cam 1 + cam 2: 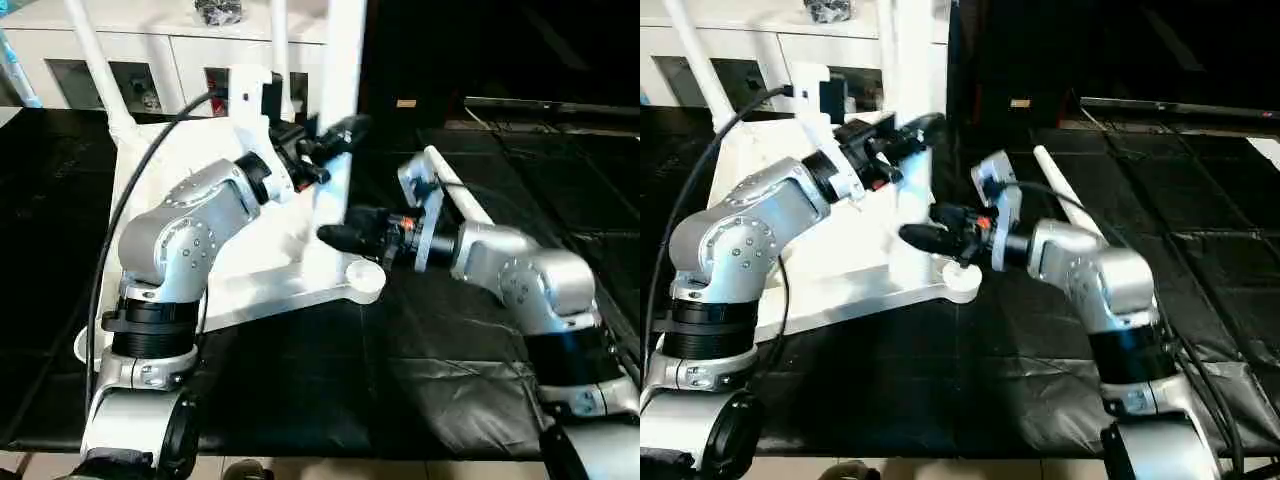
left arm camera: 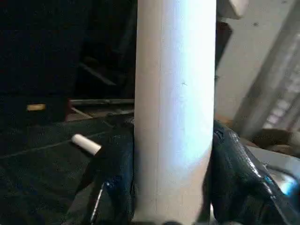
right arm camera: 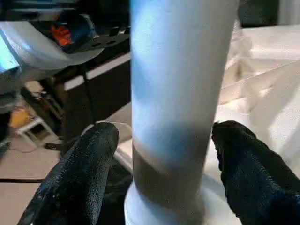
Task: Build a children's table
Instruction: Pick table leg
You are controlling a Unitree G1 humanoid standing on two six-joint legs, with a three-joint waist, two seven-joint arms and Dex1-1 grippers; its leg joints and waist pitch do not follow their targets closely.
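Observation:
The children's table top (image 1: 250,285) lies upside down on the black mat. A white leg (image 1: 340,60) stands upright in its near right corner socket (image 1: 362,278). My left gripper (image 1: 335,135) is shut on this leg partway up, and both fingers (image 2: 234,173) press its sides. Lower down, just above the socket, my right gripper (image 1: 335,235) stands open around the same leg (image 3: 180,93), with a gap between each finger (image 3: 79,178) and the leg. Two more legs (image 1: 95,50) rise from the far corners. Another leg (image 1: 1065,195) lies loose on the mat behind my right arm.
A white cabinet (image 1: 150,60) with glass-fronted shelves stands behind the table top. Black mat (image 1: 330,380) covers the floor in front and to the right. A black cable (image 1: 130,190) loops over my left arm.

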